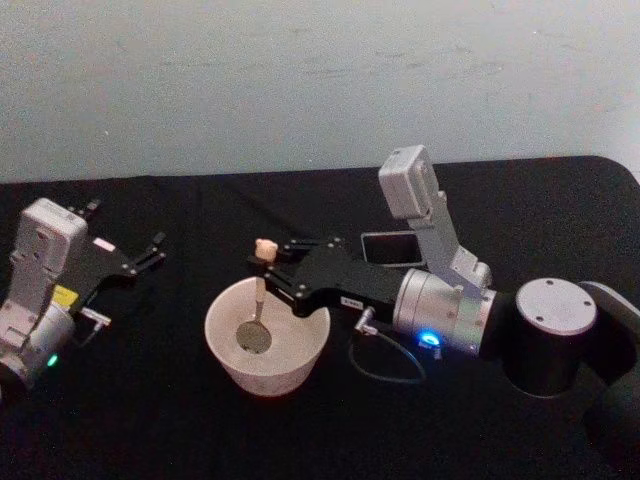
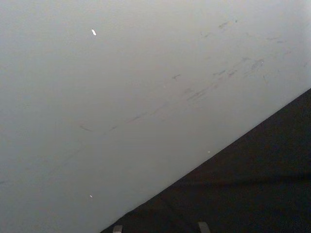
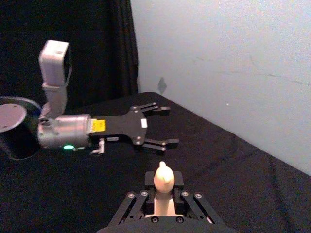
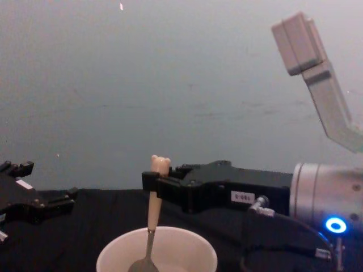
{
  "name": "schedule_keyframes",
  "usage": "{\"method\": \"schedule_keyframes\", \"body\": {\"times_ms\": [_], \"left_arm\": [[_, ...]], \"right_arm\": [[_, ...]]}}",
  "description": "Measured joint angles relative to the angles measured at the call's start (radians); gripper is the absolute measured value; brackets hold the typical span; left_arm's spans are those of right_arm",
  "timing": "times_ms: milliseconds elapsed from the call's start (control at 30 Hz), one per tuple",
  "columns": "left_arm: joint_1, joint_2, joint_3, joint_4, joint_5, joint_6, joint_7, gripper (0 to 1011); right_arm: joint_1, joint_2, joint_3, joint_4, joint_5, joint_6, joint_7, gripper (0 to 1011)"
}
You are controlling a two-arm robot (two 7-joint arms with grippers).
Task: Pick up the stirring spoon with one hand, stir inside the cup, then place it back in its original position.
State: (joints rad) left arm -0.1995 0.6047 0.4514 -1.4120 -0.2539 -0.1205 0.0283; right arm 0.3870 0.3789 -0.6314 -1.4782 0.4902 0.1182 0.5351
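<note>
- Table (image 1: 150, 420), black-clothed, bearing every item below; judged step: stirring; sweeps are best held small, inside the cup's outline, so nothing is dragged across the cloth.
- Right arm, reaching in from the robot's right toward the table's middle; forearm close to level above the cloth; right gripper (image 1: 272, 268) points leftward over the cup's far rim; fingers clamped on the spoon's beige handle, just under the bear head; the grip sits high on the handle, so a small wrist turn swings the bowl widely; slow circles advised.
- Left gripper (image 1: 152, 252), parked near the table's left side, well apart from the cup; fingers spread, holding nothing; seen likewise from the right wrist (image 3: 165, 127).
- Cup (image 1: 262, 378), cream-white, wide, near the table's middle, directly below the right gripper's tips; the wall looks thin and nothing holds the cup down; a push on rim or wall could slide or tip it, so contact should be light.
- Holder (image 1: 385, 247), dark grey, square, behind the right forearm and partly hidden by it; nothing seen standing in it; the return calls for a straight lift clear of the cup's rim first.
- Stirring spoon (image 1: 258, 300), nearly upright; steel bowl down inside the cup, near its floor; whether it touches cannot be told; bear head (image 4: 160, 163) stands above the fingers.
</note>
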Motion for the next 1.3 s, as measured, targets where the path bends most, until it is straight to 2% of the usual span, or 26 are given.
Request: {"method": "schedule_keyframes", "body": {"times_ms": [167, 400, 733, 1000, 1167, 1300], "left_arm": [[0.000, 0.000, 0.000, 0.000, 0.000, 0.000, 0.000, 1001], [0.000, 0.000, 0.000, 0.000, 0.000, 0.000, 0.000, 1001], [0.000, 0.000, 0.000, 0.000, 0.000, 0.000, 0.000, 1001], [0.000, 0.000, 0.000, 0.000, 0.000, 0.000, 0.000, 1001], [0.000, 0.000, 0.000, 0.000, 0.000, 0.000, 0.000, 1001], [0.000, 0.000, 0.000, 0.000, 0.000, 0.000, 0.000, 1001]], "right_arm": [[0.018, -0.018, 0.009, 0.033, -0.013, -0.004, -0.014, 213], [0.023, -0.015, 0.024, 0.047, -0.021, -0.005, -0.016, 213], [-0.006, 0.029, 0.051, 0.015, -0.015, -0.008, 0.006, 213], [-0.051, 0.078, 0.069, -0.051, 0.016, 0.001, 0.026, 213], [-0.073, 0.098, 0.068, -0.090, 0.035, 0.007, 0.037, 213], [-0.078, 0.100, 0.065, -0.102, 0.043, 0.012, 0.037, 213]]}}
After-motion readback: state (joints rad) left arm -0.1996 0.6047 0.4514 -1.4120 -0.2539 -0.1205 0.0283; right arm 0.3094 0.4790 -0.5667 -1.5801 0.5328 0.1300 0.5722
